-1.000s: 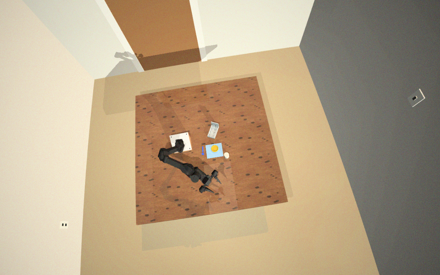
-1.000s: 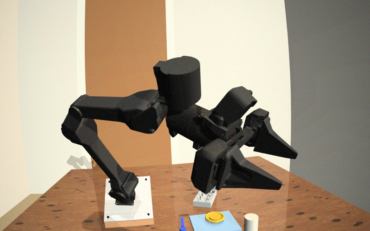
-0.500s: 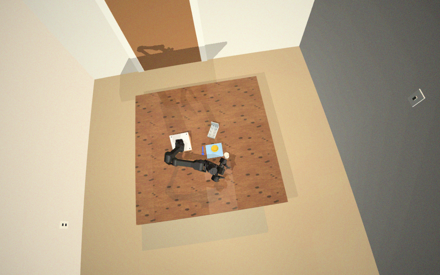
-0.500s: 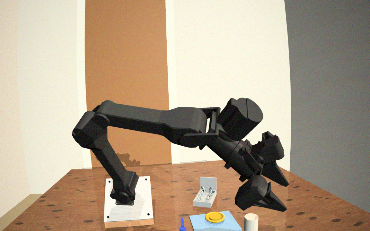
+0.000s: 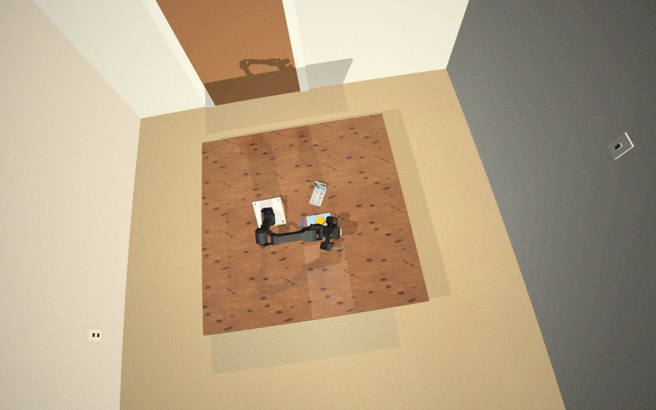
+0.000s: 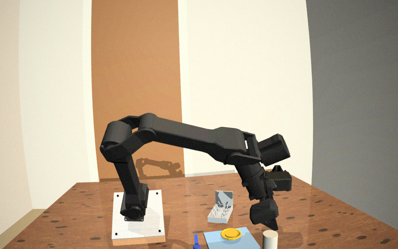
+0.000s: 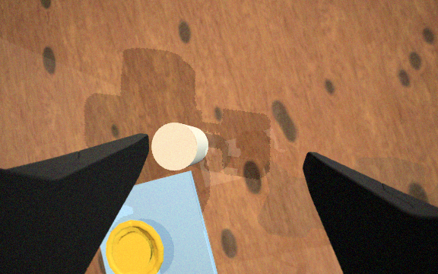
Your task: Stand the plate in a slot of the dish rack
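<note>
The gripper (image 7: 223, 164) is held with its two black, wedge-shaped fingers spread wide, and nothing is gripped between them. It is pointed down at the table (image 6: 318, 210), a glossy brown wooden surface marked with dark oval spots. The plate (image 6: 230, 233), a small round yellow disc with a raised rim, is seen lying flat on a pale blue square mat (image 6: 246, 241) near the middle of the table, below and left of the gripper and apart from it. A cream cylinder (image 6: 269, 239) with a smooth matte surface stands upright just right of the mat, close under the fingertips in the exterior view. The rack (image 6: 221, 208), a grey oblong tray with a tall back panel and thin metal rails, sits farther back, apart from the plate. A small blue object (image 6: 196, 240) lies left of the mat. The dark, angular arm (image 6: 194, 136) is mounted on a white square base (image 6: 154, 216).
</note>
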Available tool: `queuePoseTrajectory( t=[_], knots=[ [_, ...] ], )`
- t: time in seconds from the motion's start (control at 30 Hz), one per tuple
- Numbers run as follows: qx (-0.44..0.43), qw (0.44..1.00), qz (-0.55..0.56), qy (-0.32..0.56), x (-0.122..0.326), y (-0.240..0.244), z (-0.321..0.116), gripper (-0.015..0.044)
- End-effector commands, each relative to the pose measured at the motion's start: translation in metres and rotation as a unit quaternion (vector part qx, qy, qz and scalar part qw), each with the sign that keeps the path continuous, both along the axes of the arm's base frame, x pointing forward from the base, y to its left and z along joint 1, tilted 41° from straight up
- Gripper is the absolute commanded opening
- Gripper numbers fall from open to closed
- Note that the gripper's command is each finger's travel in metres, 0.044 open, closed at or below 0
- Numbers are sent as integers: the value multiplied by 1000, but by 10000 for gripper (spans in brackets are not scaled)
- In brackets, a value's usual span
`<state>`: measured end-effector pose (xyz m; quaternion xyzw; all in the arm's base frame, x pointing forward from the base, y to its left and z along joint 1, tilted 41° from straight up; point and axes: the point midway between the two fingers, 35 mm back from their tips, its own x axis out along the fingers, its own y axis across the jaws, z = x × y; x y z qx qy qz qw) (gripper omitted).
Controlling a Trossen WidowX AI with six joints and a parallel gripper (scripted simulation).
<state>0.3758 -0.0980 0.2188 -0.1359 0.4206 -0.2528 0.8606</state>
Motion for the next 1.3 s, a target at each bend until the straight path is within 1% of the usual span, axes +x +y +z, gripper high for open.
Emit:
queuePoseTrajectory(
  t=[0.0, 0.33, 0.53, 1.27],
  knots=[
    [-3, 998, 0, 63, -8, 13, -33, 400],
    [-35, 973, 13, 229, -39, 52, -110, 400],
    [-69, 950, 20, 305, -62, 67, -138, 400],
    [-72, 947, 21, 312, -61, 50, -160, 400]
  ],
)
